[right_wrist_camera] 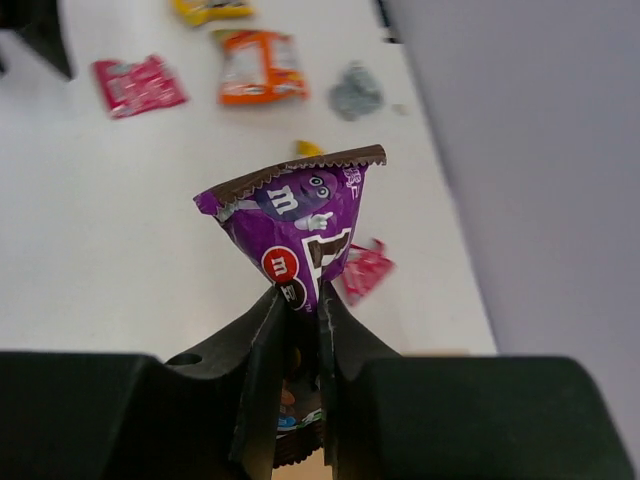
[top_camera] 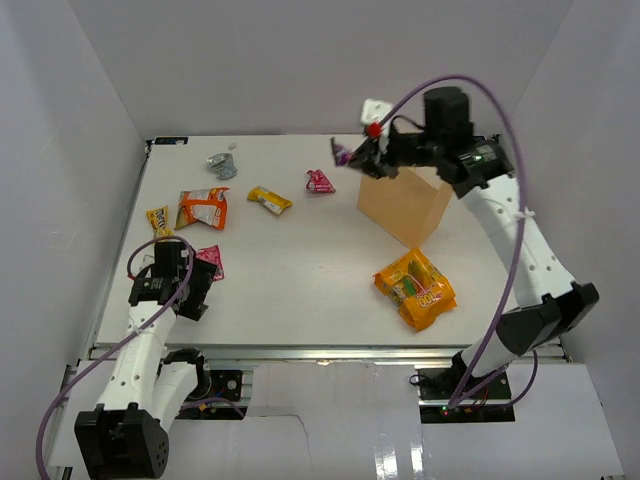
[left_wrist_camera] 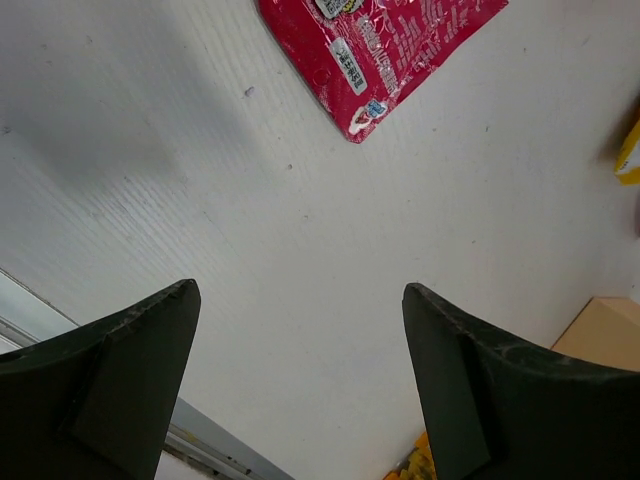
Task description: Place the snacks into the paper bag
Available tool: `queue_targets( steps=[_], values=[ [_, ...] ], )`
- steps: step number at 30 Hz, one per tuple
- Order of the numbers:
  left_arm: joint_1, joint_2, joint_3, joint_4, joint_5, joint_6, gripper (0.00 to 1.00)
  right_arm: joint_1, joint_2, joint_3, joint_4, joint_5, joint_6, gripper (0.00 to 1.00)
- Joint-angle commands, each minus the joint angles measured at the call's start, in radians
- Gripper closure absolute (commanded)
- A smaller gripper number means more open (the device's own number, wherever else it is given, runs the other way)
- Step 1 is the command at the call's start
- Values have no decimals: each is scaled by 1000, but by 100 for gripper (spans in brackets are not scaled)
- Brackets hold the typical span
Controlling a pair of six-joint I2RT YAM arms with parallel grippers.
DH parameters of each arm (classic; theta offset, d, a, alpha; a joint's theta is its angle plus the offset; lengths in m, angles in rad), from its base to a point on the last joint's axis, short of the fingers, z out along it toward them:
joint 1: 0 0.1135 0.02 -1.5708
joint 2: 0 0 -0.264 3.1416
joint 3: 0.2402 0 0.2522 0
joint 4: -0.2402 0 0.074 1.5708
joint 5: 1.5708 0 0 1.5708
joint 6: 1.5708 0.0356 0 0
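Right pincer (right_wrist_camera: 297, 300) was clamped on purple packet (right_wrist_camera: 300, 225), held in air just off the far corner of paper bag (top_camera: 405, 205). Left pincer (left_wrist_camera: 300, 290) gaped wide, empty, over worktop (top_camera: 300, 260) near pink wrapper (left_wrist_camera: 385, 50).

pink wrapper (left_wrist_camera: 385, 50): cut by top edge | paper bag (left_wrist_camera: 610, 335): only corner visible | silver foil packet (right_wrist_camera: 355, 92): blurred in right wrist view

The left arm sits folded low at the near left. Its hand (top_camera: 178, 272) is tipped down toward the table (top_camera: 300, 270), fingers (left_wrist_camera: 130, 350) spread wide with nothing between them. The right arm stretches up and far across, wrist turned leftward and raised well above the table. Its hand (top_camera: 368, 152) has both fingers (right_wrist_camera: 262, 340) pinched tight on a purple packet (right_wrist_camera: 300, 225).
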Motion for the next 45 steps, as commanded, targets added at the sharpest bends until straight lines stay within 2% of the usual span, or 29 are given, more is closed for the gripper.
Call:
queue_targets(
  steps=[1,6,10,18,20,21,22,24,25,31,37,45],
  values=[
    [3,19,51,29,-53,15,8,-171,-46,53,89,-46,240,79],
    [3,48,81,52,-80,70,9,-349,-91,56,200,6,375,79],
    [3,89,95,83,-80,136,12,-457,-86,-43,273,68,449,78],
    [3,178,129,109,-92,251,11,-471,-53,-192,301,122,417,76],
    [3,198,132,133,-74,288,10,-471,-63,-228,309,120,412,70],
    [3,204,134,147,-64,309,9,-472,-65,-234,307,120,405,64],
    [3,209,130,159,-57,363,8,-471,-65,-237,306,120,403,54],
    [3,229,137,196,-46,426,6,-472,-71,-239,293,117,399,46],
    [3,241,143,199,-52,452,5,-471,-82,-239,290,112,400,37],
    [5,381,236,205,-110,665,4,-485,-134,-197,235,34,397,23],
    [26,621,340,230,-106,865,5,-547,-187,-240,178,-58,359,20],
    [46,855,456,296,-15,1006,24,-607,-237,-323,160,-124,316,19]
  ],
)
